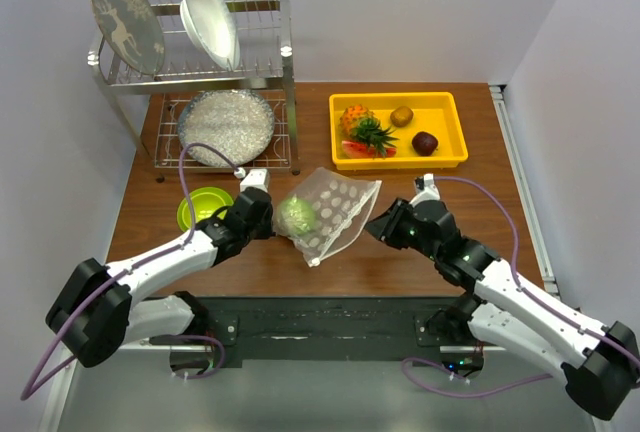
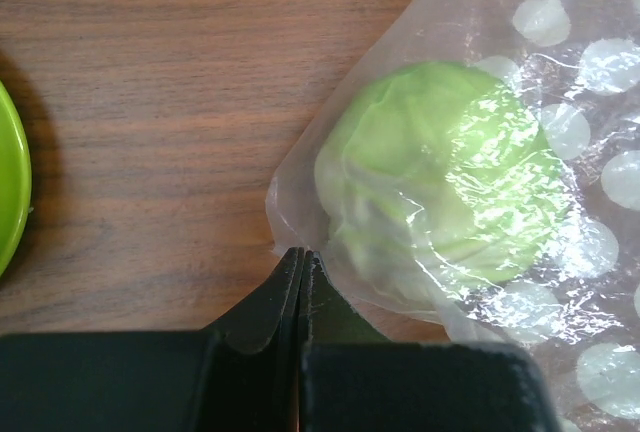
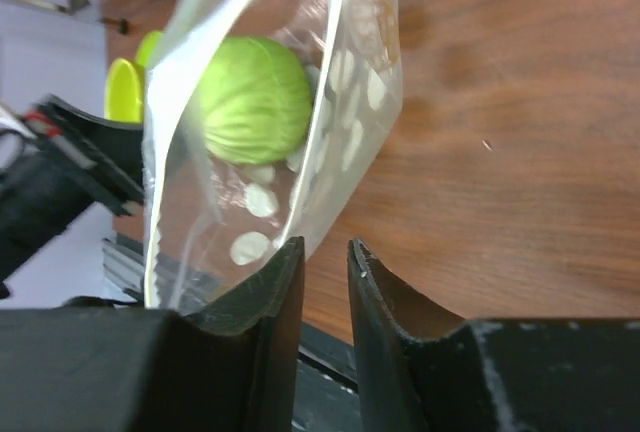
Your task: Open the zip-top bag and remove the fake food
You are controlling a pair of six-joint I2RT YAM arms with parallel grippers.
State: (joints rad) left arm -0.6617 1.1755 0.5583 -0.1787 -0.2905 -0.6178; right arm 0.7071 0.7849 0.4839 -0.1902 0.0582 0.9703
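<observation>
No readable text, label, brand or number is showing in any view. The zip-top bag is carrying only rows of white dots, and the grey plate standing in the rack is showing a pale pattern, not lettering.

The zip-top bag is seen with its two sheets spread apart and the green round cabbage lodged inside. Below the bag, the gripper is parted by a narrow gap in which the table and a dark rail are seen. The bag's lower edge ends at one fingertip. Left of the bag, a lime-green bowl is glimpsed.
</observation>
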